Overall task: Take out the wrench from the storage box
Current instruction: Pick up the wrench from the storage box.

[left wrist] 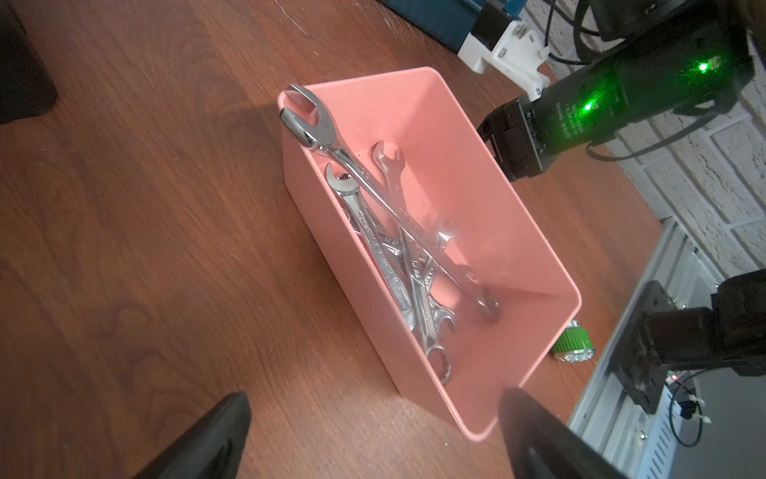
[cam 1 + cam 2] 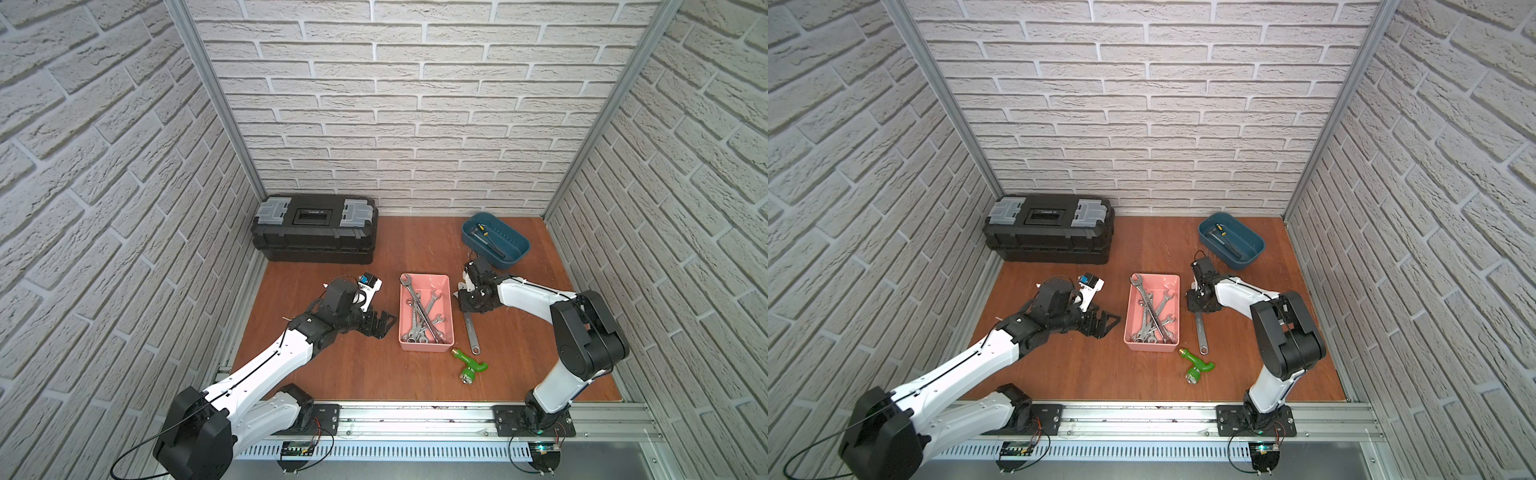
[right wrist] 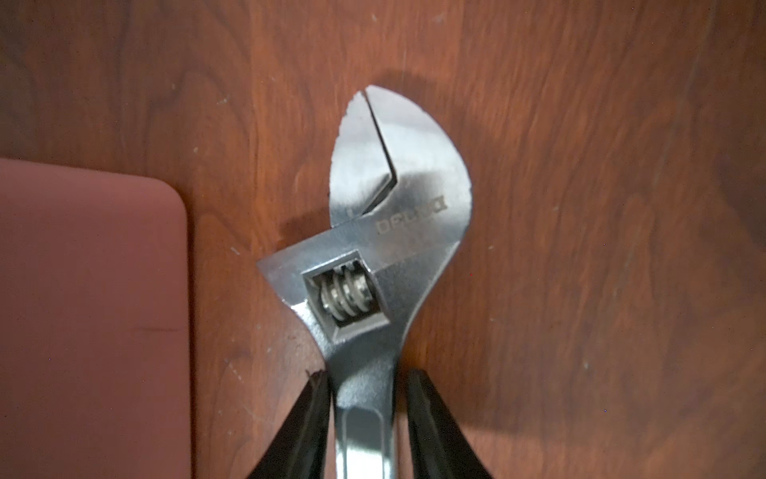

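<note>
The pink storage box (image 2: 433, 282) (image 2: 1159, 282) (image 1: 476, 166) stands mid-table and holds several silver wrenches (image 2: 422, 316) (image 1: 398, 249); one leans on its far corner. A larger adjustable wrench (image 2: 471, 332) (image 2: 1201, 332) (image 3: 398, 232) lies flat on the table just right of the box. My right gripper (image 2: 467, 311) (image 3: 367, 381) straddles its handle near the head, jaws slightly apart, with a gap at one finger (image 3: 427, 414). My left gripper (image 2: 384, 326) (image 1: 375, 396) hovers left of the box, wide open and empty.
A black toolbox (image 2: 316, 228) sits at the back left. A teal tray (image 2: 515, 249) with small tools stands at the back right, close behind my right wrist. A green plastic fitting (image 2: 469, 363) lies near the box's front right corner. The metal rail (image 2: 415, 415) edges the front.
</note>
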### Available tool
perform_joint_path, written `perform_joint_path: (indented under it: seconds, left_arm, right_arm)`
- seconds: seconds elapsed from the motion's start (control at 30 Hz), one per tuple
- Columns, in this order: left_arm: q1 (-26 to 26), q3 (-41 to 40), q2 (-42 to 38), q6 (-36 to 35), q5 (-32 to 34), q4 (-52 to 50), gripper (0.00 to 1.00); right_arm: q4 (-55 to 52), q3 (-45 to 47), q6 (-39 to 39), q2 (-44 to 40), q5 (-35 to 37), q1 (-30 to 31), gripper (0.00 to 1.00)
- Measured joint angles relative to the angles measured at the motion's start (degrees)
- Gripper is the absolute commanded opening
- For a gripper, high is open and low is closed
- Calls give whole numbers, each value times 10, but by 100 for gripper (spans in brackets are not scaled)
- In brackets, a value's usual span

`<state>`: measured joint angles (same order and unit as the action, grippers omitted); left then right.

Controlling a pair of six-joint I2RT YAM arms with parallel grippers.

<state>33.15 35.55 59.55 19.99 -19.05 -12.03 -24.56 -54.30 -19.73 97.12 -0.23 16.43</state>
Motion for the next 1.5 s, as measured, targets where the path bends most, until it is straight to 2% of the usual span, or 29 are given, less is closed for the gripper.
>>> perform_joint_path:
  seconds: [0.13,0.33,0.47,0.6,0.7,0.87,1.07,1.5]
  left_arm:
    - [0,5,0,-7,5,-8,98]
    - [-8,11,-14,-16,12,-19,98]
    - [-27,12,-29,-19,12,-25,98]
    - [-47,12,-43,-18,7,-27,98]
    - [-56,11,-54,-13,1,-25,98]
    - [-62,0,-78,5,-14,-9,98]
    - [-64,-6,-82,17,-28,1,98]
    - [-64,-13,-82,22,-40,5,98]
  right_arm:
    - [-28,-3,1,-14,0,-1,42]
    - [-82,-42,11,-110,-15,13,51]
    - [-90,-74,13,-167,-28,61,55]
    - [-90,-83,12,-188,-35,138,56]
    - [-82,-84,16,-174,-41,189,56]
    - [-54,-85,40,-108,-39,223,55]
    - [-33,-86,63,-28,-31,227,52]
    - [4,-96,86,32,-40,211,33]
